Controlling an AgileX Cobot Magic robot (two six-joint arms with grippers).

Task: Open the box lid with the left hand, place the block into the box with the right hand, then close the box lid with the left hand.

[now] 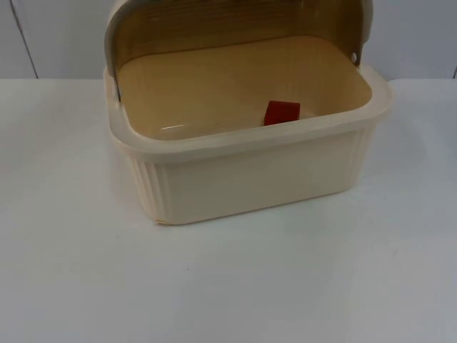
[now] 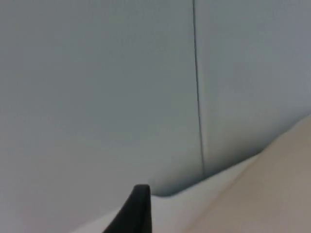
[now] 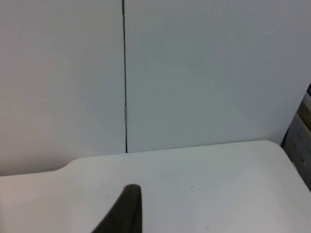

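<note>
The small red cube block [image 1: 282, 112] sits inside the cream ribbed plastic box [image 1: 250, 175], toward 3 o'clock, its brown lid [image 1: 214, 28] raised; either gripper's finger state probably cannot be told.

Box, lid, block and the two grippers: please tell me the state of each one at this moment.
box: upright on the table, open.
lid: raised, swung back behind the opening.
block: red, inside the box near its front wall.
left gripper: away from the box, facing the partition wall.
right gripper: over bare table, holding nothing visible.
</note>
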